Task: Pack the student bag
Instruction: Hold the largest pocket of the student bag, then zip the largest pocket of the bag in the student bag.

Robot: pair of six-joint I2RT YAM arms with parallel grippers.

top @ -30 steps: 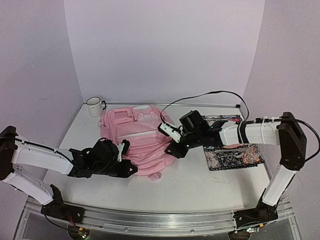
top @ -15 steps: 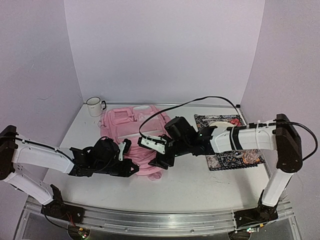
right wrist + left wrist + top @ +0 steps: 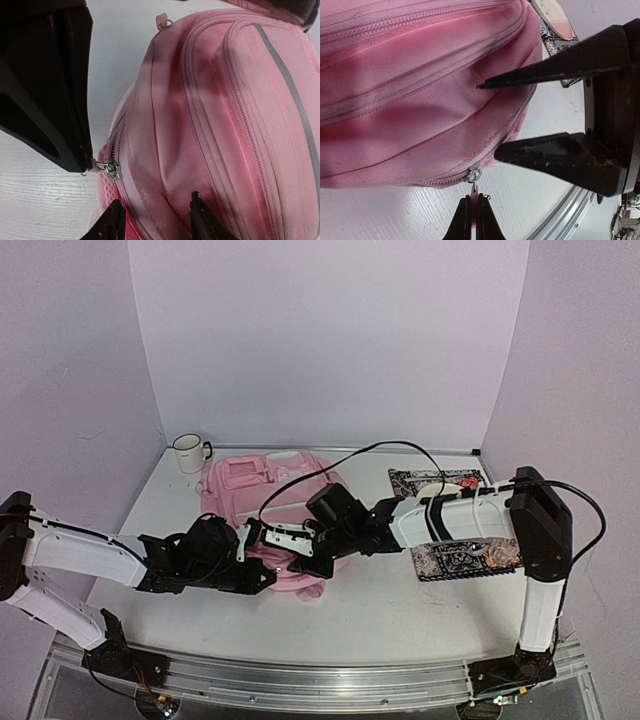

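Note:
The student bag, pink with several zipped pockets, lies flat on the white table. My left gripper is at its near edge, shut on the pink pull tab of a zipper whose metal slider shows in the right wrist view. My right gripper is right beside it. Its fingers are open at the student bag's near edge, not pinching the fabric yet. In the left wrist view those black fingers straddle the corner of the student bag.
A white mug stands at the back left by the wall. A patterned mat with small items on it lies to the right of the bag. The table's metal front rail runs well in front of the grippers.
My right arm has swung left along the bag's near edge, from its right side to beside my left gripper, letting go of the fabric. The left gripper has stayed put.

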